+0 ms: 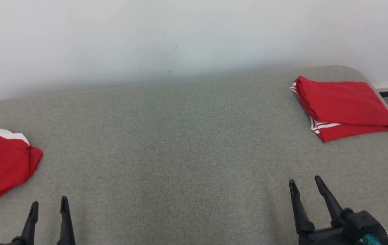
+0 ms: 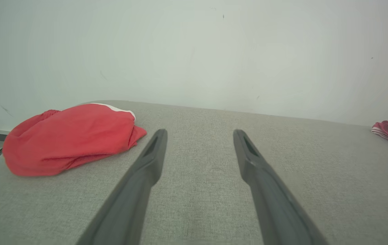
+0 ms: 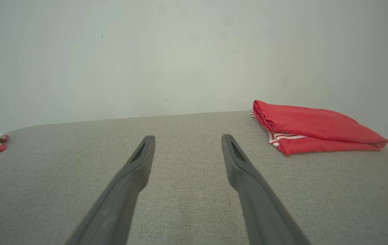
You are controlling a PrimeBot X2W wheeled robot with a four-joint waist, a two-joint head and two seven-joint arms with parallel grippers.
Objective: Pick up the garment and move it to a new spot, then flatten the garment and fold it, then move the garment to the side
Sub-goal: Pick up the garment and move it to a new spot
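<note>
Though near left gripper [image 1: 49,201], garment [image 1: 3,163] apart.

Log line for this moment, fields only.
left gripper: open, empty | right gripper: open, empty | folded garment: far right | crumpled garment: left, untouched

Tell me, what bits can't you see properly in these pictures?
- Crumpled red cloth garment with a white band: head view's left edge cuts it off; whether shirt or shorts is unclear.
- Folded red cloth garment with white stripes: its top layer hides the inner folds; the left wrist view's right edge crops it.
- Left claw: head view's bottom edge hides its base.
</note>
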